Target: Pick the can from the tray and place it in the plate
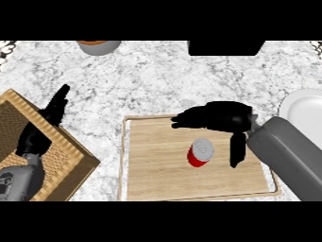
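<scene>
While the red can stands upright on the wooden tray, just below the fingers and left of the down-pointing thumb of the right hand, nothing is grasped; the fingers are extended. The white plate is cut off at right. The left hand is seen resting, fingers straight, over a woven basket.

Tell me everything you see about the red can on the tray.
The can is a small red cylinder with a silver-grey top, seemingly metal. It stands on the wooden tray, near its middle, leaning slightly in this view. The right hand hovers open just above and beside it, thumb hanging to its right; no contact is visible.
</scene>
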### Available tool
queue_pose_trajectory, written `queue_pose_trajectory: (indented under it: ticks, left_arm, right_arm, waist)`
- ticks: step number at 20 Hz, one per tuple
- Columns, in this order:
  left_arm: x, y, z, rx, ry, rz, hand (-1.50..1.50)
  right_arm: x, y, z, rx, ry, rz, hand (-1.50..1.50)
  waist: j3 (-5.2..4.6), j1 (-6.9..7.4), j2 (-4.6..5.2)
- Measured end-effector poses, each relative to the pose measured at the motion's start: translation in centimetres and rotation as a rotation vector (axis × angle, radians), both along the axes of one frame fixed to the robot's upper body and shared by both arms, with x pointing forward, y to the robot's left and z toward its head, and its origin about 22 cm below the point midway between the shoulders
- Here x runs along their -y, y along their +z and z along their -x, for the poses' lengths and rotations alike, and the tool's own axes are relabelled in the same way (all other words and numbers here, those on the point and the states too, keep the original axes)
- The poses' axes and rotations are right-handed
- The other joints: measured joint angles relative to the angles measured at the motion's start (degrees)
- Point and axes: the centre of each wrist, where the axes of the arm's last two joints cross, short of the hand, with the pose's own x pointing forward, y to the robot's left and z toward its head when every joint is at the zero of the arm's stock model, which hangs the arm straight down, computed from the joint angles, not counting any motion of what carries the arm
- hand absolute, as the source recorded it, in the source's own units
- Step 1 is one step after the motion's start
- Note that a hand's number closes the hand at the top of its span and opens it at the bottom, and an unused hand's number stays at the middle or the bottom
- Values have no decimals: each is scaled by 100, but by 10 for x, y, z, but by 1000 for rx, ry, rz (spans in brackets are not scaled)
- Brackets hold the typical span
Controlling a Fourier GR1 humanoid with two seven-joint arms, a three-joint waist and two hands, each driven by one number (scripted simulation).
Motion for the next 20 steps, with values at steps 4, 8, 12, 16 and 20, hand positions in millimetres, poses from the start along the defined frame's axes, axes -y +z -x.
queue_pose_trajectory:
  ticks: [4,8,12,16,20]
  left_arm:
    - [0,-5,5,-10,5,-2,0]
    - [5,-2,5,-10,-11,-8,0]
    - [1,4,6,-17,-19,-2,0]
    - [6,9,8,-20,-37,-9,0]
    - [1,7,6,-34,-26,-8,0]
  right_arm:
    - [-12,-9,2,17,-8,17,-150]
    - [-12,-14,3,28,-8,27,-150]
    - [-17,-24,3,47,3,64,-150]
    - [-29,-33,9,56,44,103,150]
    - [-33,-32,13,76,119,108,150]
  waist:
    - [-1,8,1]
    - [0,6,3]
    - [0,16,5]
    - [-5,20,-13]
    - [-14,3,-22]
